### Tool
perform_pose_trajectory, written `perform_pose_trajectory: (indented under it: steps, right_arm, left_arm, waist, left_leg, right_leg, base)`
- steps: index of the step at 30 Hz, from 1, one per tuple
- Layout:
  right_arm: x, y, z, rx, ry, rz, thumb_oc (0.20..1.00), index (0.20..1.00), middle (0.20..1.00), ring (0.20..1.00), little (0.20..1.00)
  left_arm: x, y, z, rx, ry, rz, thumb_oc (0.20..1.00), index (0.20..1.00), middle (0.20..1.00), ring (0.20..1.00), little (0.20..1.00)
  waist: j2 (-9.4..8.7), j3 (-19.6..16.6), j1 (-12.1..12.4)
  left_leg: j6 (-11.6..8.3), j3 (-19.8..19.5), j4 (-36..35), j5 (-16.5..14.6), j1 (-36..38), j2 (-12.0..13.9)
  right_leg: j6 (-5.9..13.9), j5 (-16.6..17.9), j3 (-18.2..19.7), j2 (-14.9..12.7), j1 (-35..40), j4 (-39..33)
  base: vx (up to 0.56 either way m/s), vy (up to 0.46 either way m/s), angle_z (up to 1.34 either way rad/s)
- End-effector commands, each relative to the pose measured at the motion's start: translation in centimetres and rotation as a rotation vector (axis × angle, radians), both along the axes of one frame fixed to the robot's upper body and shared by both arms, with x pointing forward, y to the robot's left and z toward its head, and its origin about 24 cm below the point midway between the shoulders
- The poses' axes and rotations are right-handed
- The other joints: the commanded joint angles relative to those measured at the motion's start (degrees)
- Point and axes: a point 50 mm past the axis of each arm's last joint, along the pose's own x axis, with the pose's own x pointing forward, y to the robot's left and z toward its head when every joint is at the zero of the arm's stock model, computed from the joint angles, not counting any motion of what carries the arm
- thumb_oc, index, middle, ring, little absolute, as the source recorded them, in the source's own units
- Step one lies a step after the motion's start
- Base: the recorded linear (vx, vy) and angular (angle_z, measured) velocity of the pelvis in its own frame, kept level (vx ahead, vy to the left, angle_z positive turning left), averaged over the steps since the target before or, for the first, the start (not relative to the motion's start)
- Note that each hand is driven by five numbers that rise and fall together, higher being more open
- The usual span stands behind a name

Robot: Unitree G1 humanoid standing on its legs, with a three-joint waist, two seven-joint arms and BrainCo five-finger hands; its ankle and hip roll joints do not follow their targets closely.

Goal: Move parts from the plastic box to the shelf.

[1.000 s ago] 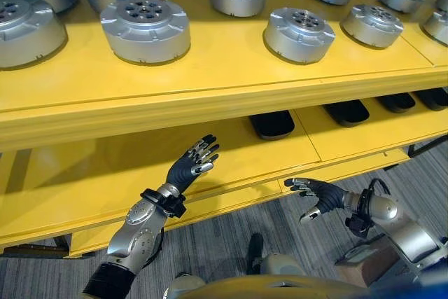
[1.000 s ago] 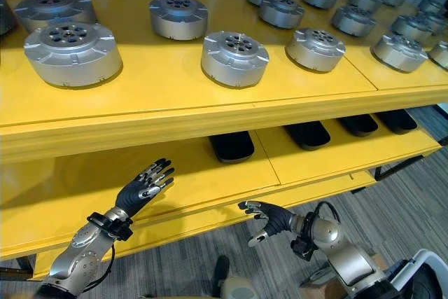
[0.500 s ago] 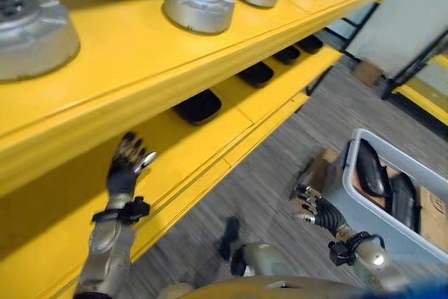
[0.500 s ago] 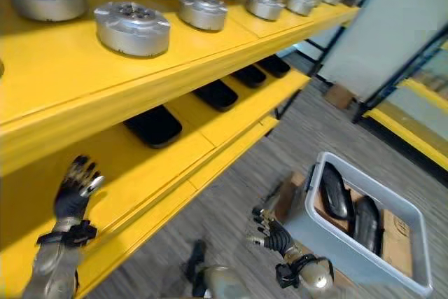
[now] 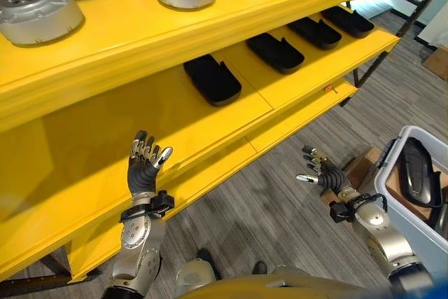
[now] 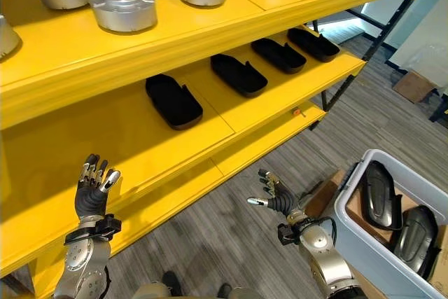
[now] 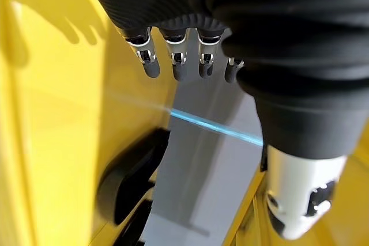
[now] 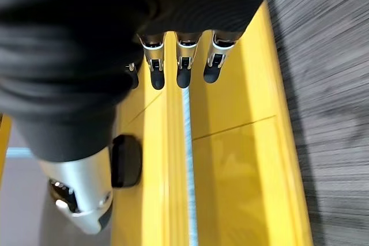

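at the lower right of the right eye view sits the grey plastic box (image 6: 350,222) on a cardboard box, with two dark parts (image 6: 379,194) lying inside it, one nearer the box's upper end and one (image 6: 416,231) toward the frame's right edge. my right hand (image 6: 276,197) hangs low in the middle of the frame, over the floor and just left of the box, apart from it, its fingers (image 8: 183,67) straight and spread, holding nothing. my left hand (image 6: 93,190) is raised at the lower left, palm toward the yellow shelf (image 6: 210,141), fingers (image 7: 176,64) straight and slightly fanned, empty too. four black trays (image 6: 173,101) lie in a slanting row on the middle level of the shelf, running from the centre of the frame up toward the upper right. on the top level, along the upper edge of the frame, stand round silver metal housings (image 6: 123,9) in rows.
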Motion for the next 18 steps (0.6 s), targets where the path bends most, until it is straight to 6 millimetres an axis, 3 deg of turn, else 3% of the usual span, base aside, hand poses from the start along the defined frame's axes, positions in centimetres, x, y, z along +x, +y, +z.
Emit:
perform_pose_trajectory:
  steps: [1,3,6,8,9,12,15,16,17,18]
  right_arm:
    - [0.7,-0.2,1.6,0.020,-0.078,0.009,1.000,1.000,1.000,1.000,1.000]
    - [0.7,-0.1,1.6,0.025,-0.073,0.010,1.000,1.000,1.000,1.000,1.000]
    - [1.1,0.2,1.9,0.044,-0.089,-0.009,1.000,1.000,1.000,1.000,1.000]
    - [1.3,0.0,1.9,0.048,-0.090,-0.029,1.000,1.000,1.000,1.000,1.000]
    - [1.5,-0.2,1.7,0.046,-0.096,-0.040,1.000,1.000,1.000,1.000,1.000]
    - [1.4,-0.5,1.6,0.056,-0.108,-0.064,1.000,1.000,1.000,1.000,1.000]
    - [1.2,-0.4,1.2,0.059,-0.129,-0.093,1.000,1.000,1.000,1.000,1.000]
    - [1.2,-0.4,1.2,0.059,-0.137,-0.101,1.000,1.000,1.000,1.000,1.000]
    - [1.1,-0.5,1.2,0.046,-0.151,-0.146,1.000,1.000,1.000,1.000,1.000]
    - [1.1,-0.5,1.2,0.045,-0.152,-0.158,1.000,1.000,1.000,1.000,1.000]
  left_arm:
    - [0.6,0.0,2.7,0.088,-0.144,-0.054,1.000,1.000,1.000,1.000,1.000]
    - [0.6,-0.4,2.6,0.090,-0.143,-0.100,1.000,1.000,1.000,1.000,1.000]
    - [0.8,-1.9,3.2,0.147,-0.209,-0.285,1.000,1.000,1.000,1.000,1.000]
    - [0.9,-2.6,3.5,0.169,-0.243,-0.364,1.000,1.000,1.000,1.000,1.000]
    - [1.2,-3.7,4.0,0.202,-0.280,-0.475,1.000,1.000,1.000,1.000,1.000]
    - [1.5,-4.6,4.5,0.212,-0.313,-0.560,1.000,1.000,1.000,1.000,1.000]
    - [1.7,-5.6,4.9,0.250,-0.337,-0.645,1.000,1.000,1.000,1.000,1.000]
    - [1.8,-5.7,5.0,0.255,-0.341,-0.659,1.000,1.000,1.000,1.000,1.000]
    - [1.9,-6.4,4.7,0.273,-0.328,-0.731,1.000,1.000,1.000,1.000,1.000]
    - [1.9,-6.6,4.8,0.291,-0.328,-0.741,1.000,1.000,1.000,1.000,1.000]
  waist:
    - [-0.50,-0.8,-0.4]
    - [-0.14,-0.6,-0.5]
    - [0.64,-0.8,-1.1]
    - [0.74,-0.8,-1.4]
    - [0.90,-1.0,-2.1]
    - [1.11,-1.2,-2.8]
    - [1.68,-1.3,-3.7]
    - [1.93,-1.3,-3.8]
    - [3.30,-1.6,-4.4]
    - [3.56,-1.6,-4.8]
  left_leg:
    - [-6.47,1.0,-0.8,6.4,-0.2,7.6]
    - [-7.92,1.2,-0.3,9.1,-0.3,9.5]
    - [-9.18,1.9,-0.6,10.9,0.2,10.0]
    - [-8.47,2.5,-0.2,9.2,0.3,9.1]
    - [-6.58,3.7,0.2,5.1,1.1,6.4]
    - [-4.98,4.1,2.9,1.5,0.8,3.7]
    - [-1.28,0.8,7.6,-5.2,-0.5,-2.8]
    - [-0.54,0.0,7.7,-6.3,-0.4,-4.2]
    - [0.97,-2.3,0.6,-4.2,1.5,-8.2]
    - [0.95,-2.7,-0.8,-3.6,2.0,-8.3]
  right_leg:
    - [2.77,4.6,-3.2,-3.3,-1.0,2.2]
    - [2.44,4.8,-3.5,-2.7,-0.8,1.3]
    - [2.70,6.0,-4.0,-2.2,-1.3,-0.7]
    - [2.67,6.1,-4.2,-2.5,-1.5,-0.9]
    - [2.99,6.7,-4.6,-3.0,-1.8,-1.2]
    - [3.13,7.2,-4.3,-3.2,-2.0,-1.6]
    - [4.01,8.2,-0.4,-3.3,-3.0,-1.6]
    - [4.29,8.4,0.4,-3.2,-3.4,-1.4]
    - [4.90,9.8,2.5,-2.4,-5.8,-0.5]
    - [5.14,10.0,2.9,-2.3,-6.4,-0.2]
  base:
    - [-0.09,-0.206,0.02]
    - [-0.10,-0.196,0.00]
    - [-0.13,-0.118,-0.03]
    - [-0.14,-0.012,-0.05]
    - [-0.16,0.035,-0.06]
    - [-0.13,0.051,0.10]
    - [-0.15,0.153,-0.24]
    - [-0.26,0.318,-0.48]
    - [-0.23,0.281,-0.62]
    - [-0.24,0.335,-0.55]
